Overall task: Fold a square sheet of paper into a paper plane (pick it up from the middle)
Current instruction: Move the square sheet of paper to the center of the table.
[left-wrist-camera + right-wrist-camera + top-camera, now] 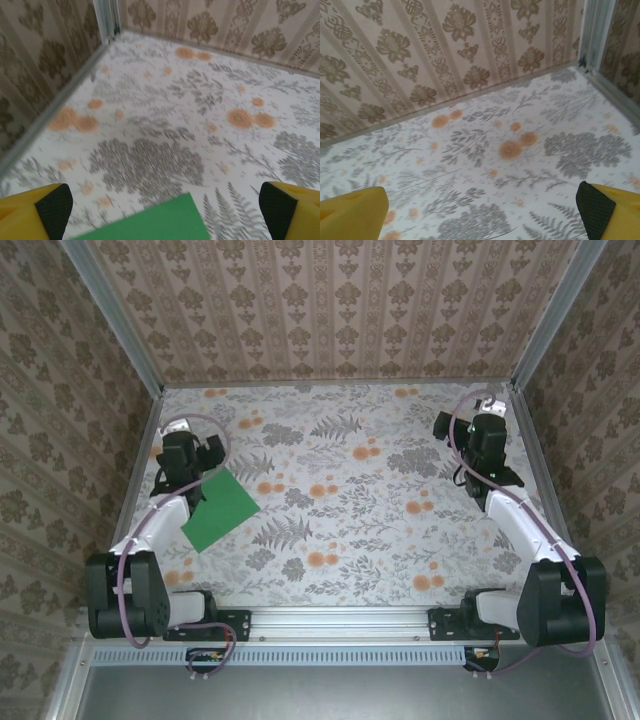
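A bright green square sheet of paper (221, 510) lies flat on the flowered table at the left, turned like a diamond. My left gripper (187, 458) hovers just beyond its far-left edge, jaws wide open and empty. In the left wrist view a corner of the sheet (165, 222) pokes up between the yellow fingertips (52, 205), below them. My right gripper (483, 440) stands open over the far right of the table, nothing between its fingers (602, 207). No paper plane is in view.
Patterned walls close the table in at the back (330, 310), left and right. A metal rail (340, 620) runs along the near edge between the arm bases. The table's middle (350, 490) carries nothing but its flower print.
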Controlling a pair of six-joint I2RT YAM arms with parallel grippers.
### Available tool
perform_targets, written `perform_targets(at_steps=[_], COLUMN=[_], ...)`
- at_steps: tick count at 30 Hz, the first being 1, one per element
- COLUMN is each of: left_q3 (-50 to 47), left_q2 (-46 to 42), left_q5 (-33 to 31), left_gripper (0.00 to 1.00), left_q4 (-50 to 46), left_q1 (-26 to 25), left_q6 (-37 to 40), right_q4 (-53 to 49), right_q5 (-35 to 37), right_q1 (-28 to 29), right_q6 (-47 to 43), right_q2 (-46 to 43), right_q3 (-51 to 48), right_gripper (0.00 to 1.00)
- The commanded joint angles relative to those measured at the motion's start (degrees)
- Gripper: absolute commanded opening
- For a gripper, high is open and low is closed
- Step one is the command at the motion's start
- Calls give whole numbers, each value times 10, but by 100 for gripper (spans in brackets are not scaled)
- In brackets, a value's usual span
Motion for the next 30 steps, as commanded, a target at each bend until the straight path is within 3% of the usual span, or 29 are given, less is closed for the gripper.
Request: perform_targets(at_steps=[1,5,10,22,30], left_q3=[31,74,105,122,170], left_q2=[26,87,141,228,297], left_q5=[54,84,68,93,149], left_gripper=[100,100,100,100,100], left_q4=[-165,-255,-309,-304,-274], left_q1=[-7,-29,-68,-127,-210], left_q6=[-117,-182,-219,-281,-326], right_q4=[-116,-160,-187,-189,-198], right_q5=[-67,-117,-127,-135,-118], right_q1=[9,34,76,125,125], right_q6=[83,104,107,117,113], right_q2=[22,54,96,161,169], right_q3=[18,53,84,114,117], right_gripper=[100,100,100,100,100])
